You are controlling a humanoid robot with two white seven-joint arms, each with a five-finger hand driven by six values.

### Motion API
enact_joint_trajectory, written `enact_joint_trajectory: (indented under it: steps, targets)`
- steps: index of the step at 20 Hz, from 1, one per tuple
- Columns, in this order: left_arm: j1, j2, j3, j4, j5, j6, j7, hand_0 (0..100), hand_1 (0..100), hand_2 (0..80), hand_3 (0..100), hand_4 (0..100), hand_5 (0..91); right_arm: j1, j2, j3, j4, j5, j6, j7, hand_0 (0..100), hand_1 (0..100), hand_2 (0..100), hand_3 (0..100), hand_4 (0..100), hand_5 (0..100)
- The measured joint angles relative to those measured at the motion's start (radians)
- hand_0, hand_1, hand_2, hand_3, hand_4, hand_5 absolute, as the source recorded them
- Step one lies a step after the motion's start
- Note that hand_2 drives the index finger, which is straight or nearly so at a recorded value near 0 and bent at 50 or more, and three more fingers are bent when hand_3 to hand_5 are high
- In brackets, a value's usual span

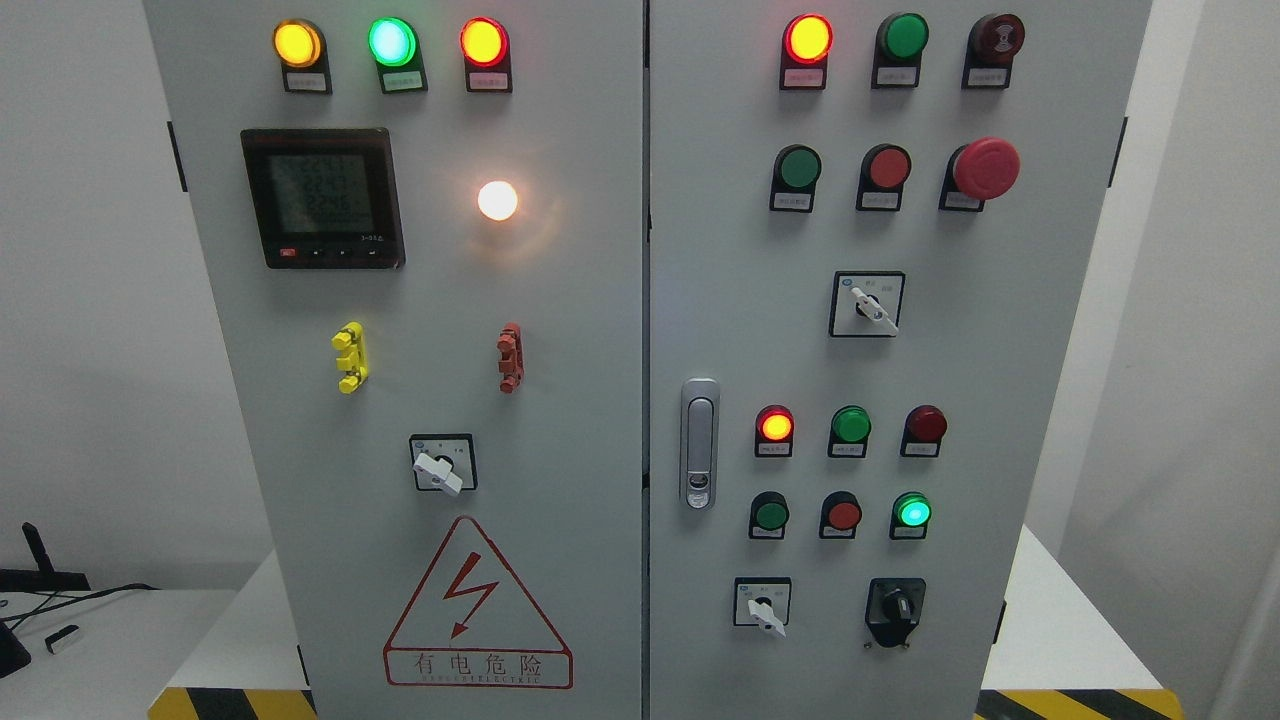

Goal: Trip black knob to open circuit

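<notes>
The black knob (896, 604), low on the right door, looks small, rigid and stiff-turning, best pinched across its raised centre bar; neither hand shows, so finger state is unknowable.

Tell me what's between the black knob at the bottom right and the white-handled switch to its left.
Nothing: in the head view, only bare grey panel separates the black knob from the white-handled switch. No robot hand shows.
</notes>
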Motion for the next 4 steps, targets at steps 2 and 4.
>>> enact_joint_trajectory:
  steps: [2,4]
  targets:
    - [0.000,0.000,0.000,0.000,0.000,0.000,0.000,12,39,0.0,0,0,0.0,0.014,-0.010,-0.002,-0.004,-0.003,-0.005,0.000,10,0,0,5,1,0]
    - [0.000,0.000,0.000,0.000,0.000,0.000,0.000,12,39,0.0,0,0,0.0,0.028,-0.021,-0.003,-0.008,-0.005,-0.009,0.001,10,0,0,6,2,1]
